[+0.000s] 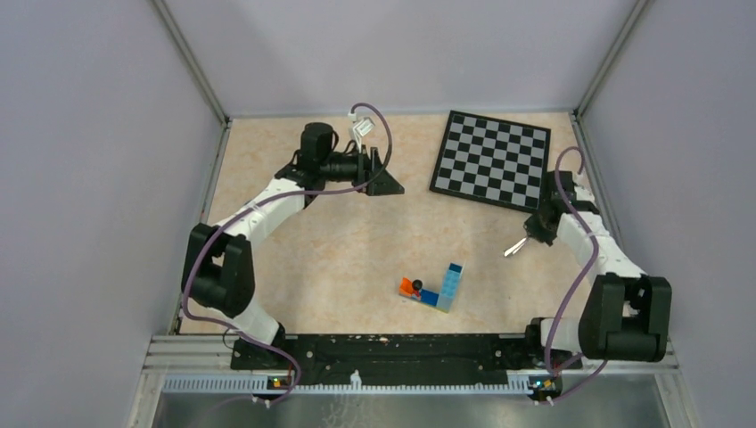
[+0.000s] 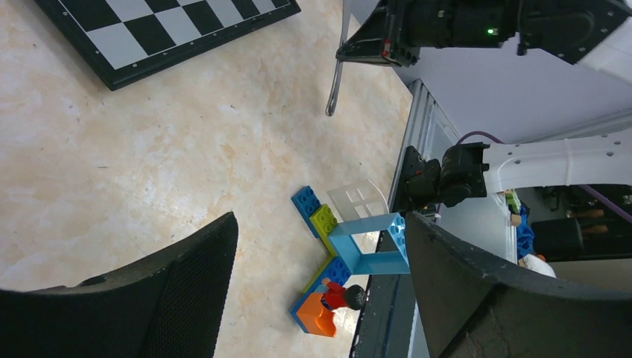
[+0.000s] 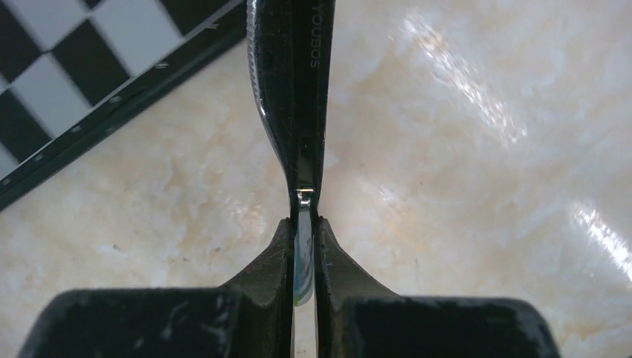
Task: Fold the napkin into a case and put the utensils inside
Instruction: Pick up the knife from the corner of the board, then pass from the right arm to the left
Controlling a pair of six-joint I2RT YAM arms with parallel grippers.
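Observation:
My right gripper (image 1: 532,230) is shut on a slim metal knife (image 3: 292,89), its handle end pointing down and left over the table in the top view (image 1: 514,247). In the right wrist view the jaws (image 3: 303,224) pinch its handle, and the blade, with a serrated edge, runs up toward the chessboard. The knife also shows in the left wrist view (image 2: 335,74), hanging from the right gripper (image 2: 387,41). My left gripper (image 1: 388,183) is open and empty at the far middle of the table, its fingers (image 2: 171,298) wide apart. The blue napkin and the fork are out of view.
A black-and-white chessboard (image 1: 492,159) lies at the far right, also in the left wrist view (image 2: 164,30) and the right wrist view (image 3: 74,74). A small toy-brick build with a figure (image 1: 434,290) stands near the front centre. Grey walls enclose the table.

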